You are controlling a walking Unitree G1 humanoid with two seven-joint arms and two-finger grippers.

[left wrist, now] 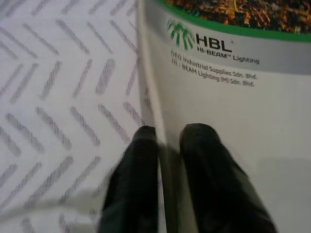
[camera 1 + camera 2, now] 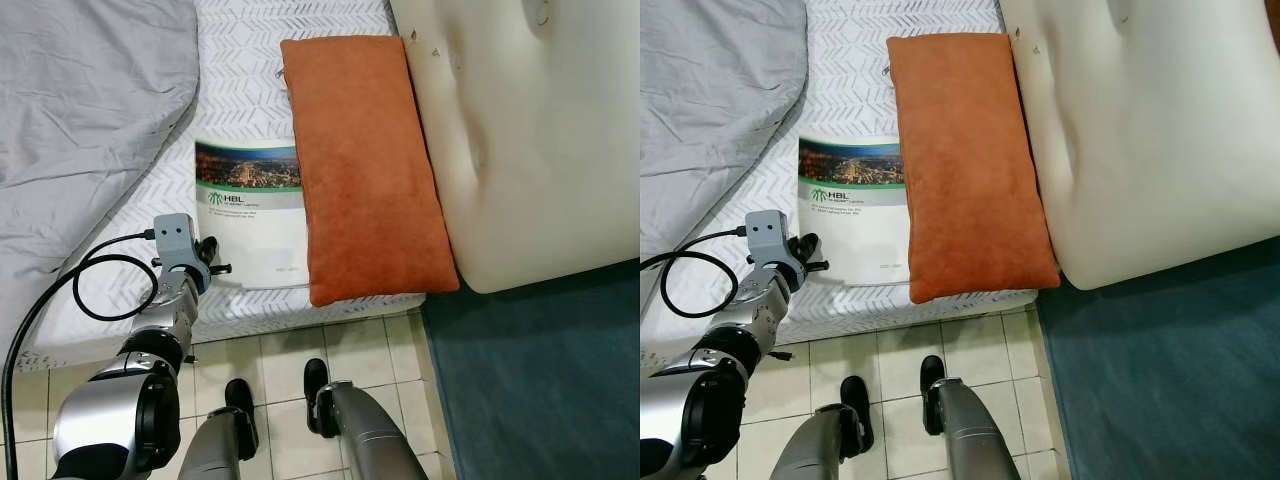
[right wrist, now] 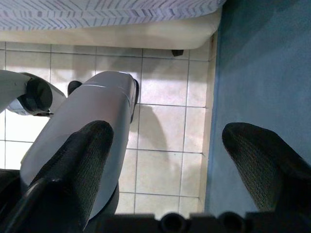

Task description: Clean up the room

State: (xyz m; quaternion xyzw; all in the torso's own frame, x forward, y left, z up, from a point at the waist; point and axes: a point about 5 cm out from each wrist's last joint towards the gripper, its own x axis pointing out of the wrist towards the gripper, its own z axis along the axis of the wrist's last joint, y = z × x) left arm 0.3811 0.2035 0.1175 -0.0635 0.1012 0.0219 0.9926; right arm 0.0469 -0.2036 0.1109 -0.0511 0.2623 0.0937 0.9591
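The HBL lighting catalogue lies flat on the bed, near its front edge, its right side tucked against or slightly under the long orange cushion. The robot's left hand has its two black fingers nearly closed astride the catalogue's left edge, one on the cover, one on the chevron-patterned sheet; whether they actually pinch the paper is hard to tell. The catalogue looks thin, light and floppy, with a glossy cover likely to slip, so the stiffer bound edge seems the best place to grip, though it may sag when lifted. The right hand hangs idle, wide open and empty over the tiled floor. A grey blanket covers the bed's left side. No bin or box is visible.
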